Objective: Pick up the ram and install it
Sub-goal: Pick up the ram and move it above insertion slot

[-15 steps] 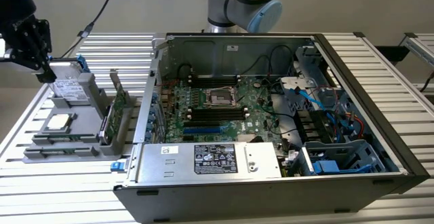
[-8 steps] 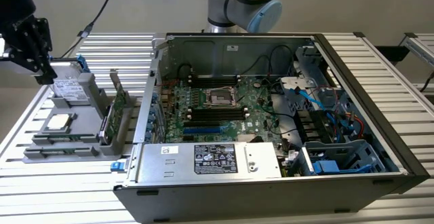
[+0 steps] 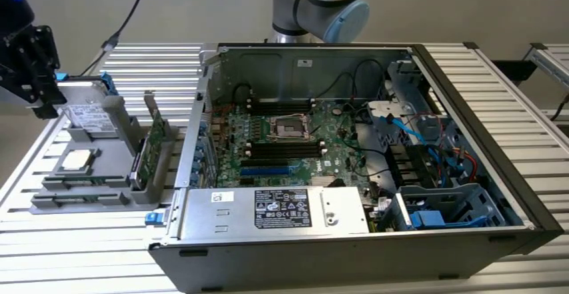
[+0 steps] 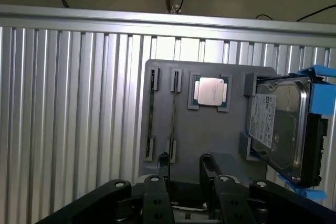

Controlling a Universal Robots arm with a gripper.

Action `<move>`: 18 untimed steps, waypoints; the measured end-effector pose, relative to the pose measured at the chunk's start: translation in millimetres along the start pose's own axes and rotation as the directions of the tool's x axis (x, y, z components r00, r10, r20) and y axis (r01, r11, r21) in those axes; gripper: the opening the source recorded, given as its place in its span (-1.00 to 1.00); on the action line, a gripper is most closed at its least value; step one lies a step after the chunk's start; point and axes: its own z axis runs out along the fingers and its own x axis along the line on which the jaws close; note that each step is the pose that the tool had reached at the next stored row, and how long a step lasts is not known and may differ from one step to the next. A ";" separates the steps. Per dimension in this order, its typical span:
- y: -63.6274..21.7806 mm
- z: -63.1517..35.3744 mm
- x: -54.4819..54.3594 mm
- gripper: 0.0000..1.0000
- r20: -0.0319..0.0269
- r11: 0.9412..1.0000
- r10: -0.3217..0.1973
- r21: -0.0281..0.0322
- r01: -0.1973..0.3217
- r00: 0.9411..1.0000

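Green and narrow, the long ram stick [image 3: 82,182] stands edgewise in a slot along the grey plastic tray's [image 3: 53,207] near edge. High above the tray, I see my black claw [image 4: 185,162] spread, pinching nothing.

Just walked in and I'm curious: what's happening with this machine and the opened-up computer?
A robot arm is working beside an open computer case. Its jaws hang open and empty over a grey tray of parts, close to the ram standing on edge there. The ram is not yet picked up.
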 end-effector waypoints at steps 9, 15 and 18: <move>4.1 17.1 15.8 -0.27 0.006 1.000 0.000 0.000 0.000 1.000; 4.1 28.1 17.0 -0.27 0.006 1.000 -0.002 0.000 0.002 1.000; 3.9 33.6 16.8 -0.27 0.006 1.000 -0.003 0.001 0.003 1.000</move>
